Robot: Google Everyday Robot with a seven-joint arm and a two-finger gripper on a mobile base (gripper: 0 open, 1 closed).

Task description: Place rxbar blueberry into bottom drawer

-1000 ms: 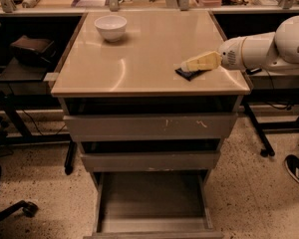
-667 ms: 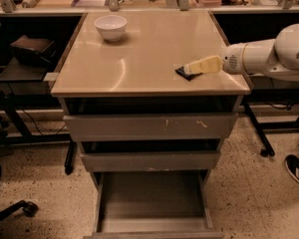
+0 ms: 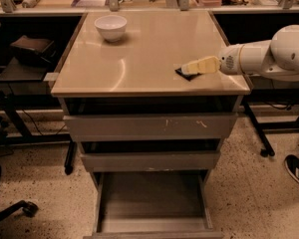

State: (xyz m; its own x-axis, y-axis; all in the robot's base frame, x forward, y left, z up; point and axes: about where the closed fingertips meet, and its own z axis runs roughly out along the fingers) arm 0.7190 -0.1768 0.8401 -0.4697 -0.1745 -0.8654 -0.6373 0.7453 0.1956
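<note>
Over rxbar blueberry (image 3: 184, 75), gripper (image 3: 187, 68) as before

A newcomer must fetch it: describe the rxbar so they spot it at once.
On the tan cabinet top, look near the right front edge, where the gripper is. The rxbar lies at its end: small, flat, dark, unlike the white bowl at the back left.

white rounded arm (image 3: 269, 56), pale yellow tool (image 3: 188, 68) at table's (image 3: 139, 59) right

Tan cabinet top (image 3: 149, 49); near its right edge a cream gripper (image 3: 186, 68) at the dark navy rxbar blueberry (image 3: 183, 75); white bowl (image 3: 110, 27), grey bottom drawer (image 3: 152, 198)
</note>
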